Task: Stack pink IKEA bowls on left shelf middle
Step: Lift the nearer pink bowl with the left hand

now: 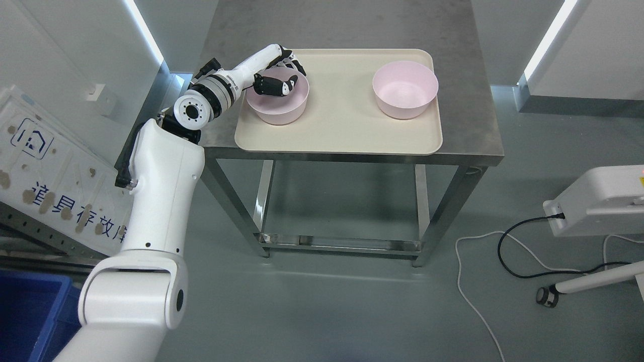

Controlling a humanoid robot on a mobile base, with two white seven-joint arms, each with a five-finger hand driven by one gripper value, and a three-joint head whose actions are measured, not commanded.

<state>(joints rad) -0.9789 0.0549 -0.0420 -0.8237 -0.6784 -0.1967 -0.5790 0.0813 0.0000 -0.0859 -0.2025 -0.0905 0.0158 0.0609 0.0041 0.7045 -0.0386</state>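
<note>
Two pink bowls stand on a cream tray [342,128] on a steel table [475,130]. The left bowl [276,109] is at the tray's left side, the right bowl [405,91] at its far right. My left hand [284,74] reaches over the left bowl's far rim. Its thumb [274,85] is inside the bowl and its fingers [293,63] are curled behind the rim, pinching it. The bowl still rests on the tray. No shelf shows in this view.
A white signboard [45,171] leans at the left and a blue bin [30,311] sits at the bottom left. At the right, a white machine [598,201] with black and white cables [508,256] lies on the floor.
</note>
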